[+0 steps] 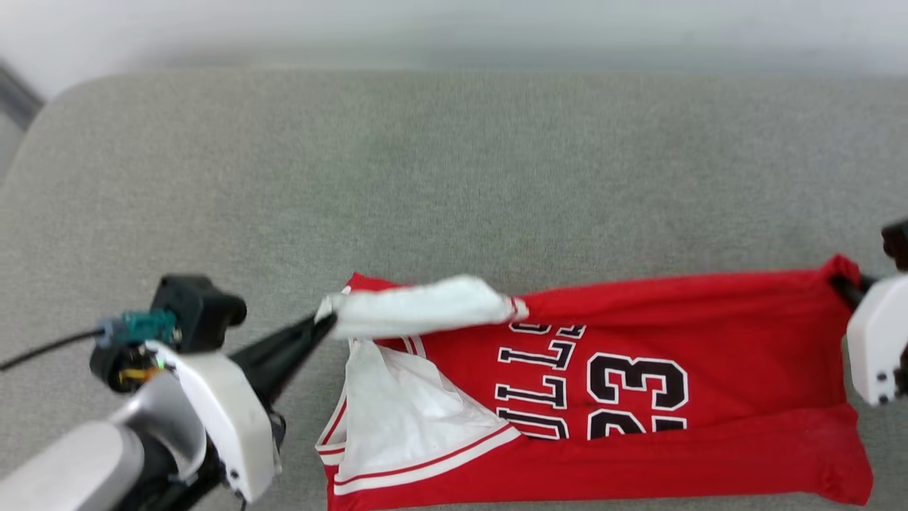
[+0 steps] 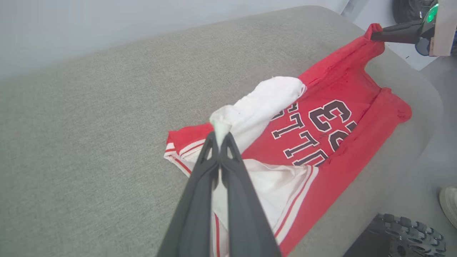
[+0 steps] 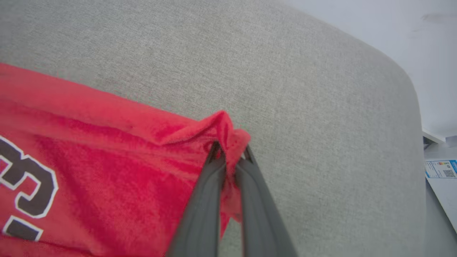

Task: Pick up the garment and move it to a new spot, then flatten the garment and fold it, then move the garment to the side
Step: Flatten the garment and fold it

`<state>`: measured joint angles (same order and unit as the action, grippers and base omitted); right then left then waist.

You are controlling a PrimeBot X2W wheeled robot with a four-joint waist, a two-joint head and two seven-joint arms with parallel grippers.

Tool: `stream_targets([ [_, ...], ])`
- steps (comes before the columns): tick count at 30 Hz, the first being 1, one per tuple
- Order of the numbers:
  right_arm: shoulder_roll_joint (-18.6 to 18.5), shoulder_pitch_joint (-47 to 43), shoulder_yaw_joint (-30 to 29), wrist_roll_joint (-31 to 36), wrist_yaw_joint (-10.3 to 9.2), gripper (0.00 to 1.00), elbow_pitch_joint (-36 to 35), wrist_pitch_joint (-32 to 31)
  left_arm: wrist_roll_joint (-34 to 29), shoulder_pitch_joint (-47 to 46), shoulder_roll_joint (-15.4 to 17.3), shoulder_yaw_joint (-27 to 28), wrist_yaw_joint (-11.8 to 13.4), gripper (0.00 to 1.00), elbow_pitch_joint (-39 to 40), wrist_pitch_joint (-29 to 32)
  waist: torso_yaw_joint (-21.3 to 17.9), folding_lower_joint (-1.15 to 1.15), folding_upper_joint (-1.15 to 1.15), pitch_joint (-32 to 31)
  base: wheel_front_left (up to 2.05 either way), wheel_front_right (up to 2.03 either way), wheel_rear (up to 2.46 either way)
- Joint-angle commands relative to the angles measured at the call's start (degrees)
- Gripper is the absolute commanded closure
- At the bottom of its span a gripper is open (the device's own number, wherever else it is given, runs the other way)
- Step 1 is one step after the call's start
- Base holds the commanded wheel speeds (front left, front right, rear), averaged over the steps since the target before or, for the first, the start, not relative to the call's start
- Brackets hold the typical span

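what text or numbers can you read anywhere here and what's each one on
"23": on the garment, black with a white outline, lying sideways; the 2 is half tucked under a red fold.
"ULL": beside the number on the same front, also sideways; cloth covers further letters at both ends.
Label at the right wrist view's edge, with a code square: print too small to read.

Broad bare room is offered on the grey fabric surface (image 1: pixel 454 163) behind the garment (image 1: pixel 745 333) and at its left. The near right part is blocked by the garment, held stretched between the left end effector (image 1: pixel 328 321) and the right end effector (image 1: pixel 843 284).
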<state>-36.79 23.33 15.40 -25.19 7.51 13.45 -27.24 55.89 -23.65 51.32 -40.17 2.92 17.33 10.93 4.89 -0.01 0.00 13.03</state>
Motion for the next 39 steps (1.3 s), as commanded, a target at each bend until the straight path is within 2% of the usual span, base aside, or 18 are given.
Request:
stream_targets([
  [1,0.49,-3.53,-1.33,0.63,-0.04,1.00,-1.15,0.27,0.78,2.49,0.23,-0.34,0.75,1.00,0.56,-0.69,-0.02,0.01,0.00,-2.80,0.00,0.00,0.00],
  [6,1.55,-13.06,-4.54,1.09,-0.04,1.00,-3.69,-0.59,2.57,9.12,-0.68,-2.85,1.80,1.00,0.08,-2.29,0.01,0.01,0.00,-4.55,0.00,0.00,0.00],
  [12,1.35,-19.99,-3.04,1.72,-0.04,1.00,-4.60,-1.31,3.21,13.93,-2.63,-5.76,1.86,1.00,-2.86,-3.59,-0.01,0.01,0.00,-4.92,0.00,0.00,0.00],
  [17,0.77,-21.28,-1.89,2.58,-0.04,1.00,-3.75,-1.06,1.61,14.79,-4.08,-8.00,1.41,1.00,-6.94,-3.35,-0.08,0.01,0.00,-4.56,0.00,0.00,0.00],
  [24,0.81,-20.41,-0.94,3.02,-0.04,1.00,-2.83,-0.57,0.13,13.91,-7.42,-10.39,-0.86,1.00,-14.31,-4.31,-0.22,0.01,0.00,-3.85,0.00,0.00,0.00],
  [26,0.91,-20.30,-0.69,2.80,-0.04,1.00,-2.50,-0.36,-0.90,13.33,-8.18,-10.84,-0.82,1.00,-16.23,-4.75,-0.25,0.01,0.00,-3.72,0.00,0.00,0.00],
  [27,1.26,-20.31,-0.60,2.30,-0.04,1.00,-2.38,-0.44,-1.52,13.10,-8.52,-11.20,-0.78,0.87,-17.04,-4.95,-0.30,0.01,0.00,-3.70,0.00,0.00,0.00],
  [28,1.58,-20.33,-0.41,1.80,-0.04,1.00,-2.37,-0.46,-1.83,13.03,-8.91,-11.51,-0.97,0.55,-17.83,-5.12,-0.36,0.01,0.00,-3.70,0.00,0.00,0.00],
  [29,1.85,-20.18,-0.28,1.22,-0.03,0.77,-2.49,-0.32,-1.89,12.99,-9.34,-11.68,-1.10,0.00,-18.55,-5.16,-0.44,0.01,0.00,-3.66,0.00,0.00,0.00],
  [30,2.10,-19.93,-0.63,0.79,-0.03,0.00,-2.44,-0.32,-1.82,12.91,-9.78,-11.63,-1.22,0.00,-18.99,-5.61,-0.51,0.01,0.00,-3.66,0.00,0.00,0.00],
  [35,1.96,-19.15,-0.90,-0.31,-0.03,0.00,-3.84,-0.25,-2.38,12.81,-10.36,-11.08,-1.32,0.00,-20.22,-7.61,-0.74,0.01,0.00,-4.45,0.00,0.00,0.00],
  [39,3.12,-18.78,-2.16,-2.67,-0.03,0.00,-6.23,-0.09,-2.83,13.07,-10.34,-9.40,-0.67,0.00,-19.78,-11.43,-1.18,0.01,0.00,-5.91,0.00,0.00,0.00],
])
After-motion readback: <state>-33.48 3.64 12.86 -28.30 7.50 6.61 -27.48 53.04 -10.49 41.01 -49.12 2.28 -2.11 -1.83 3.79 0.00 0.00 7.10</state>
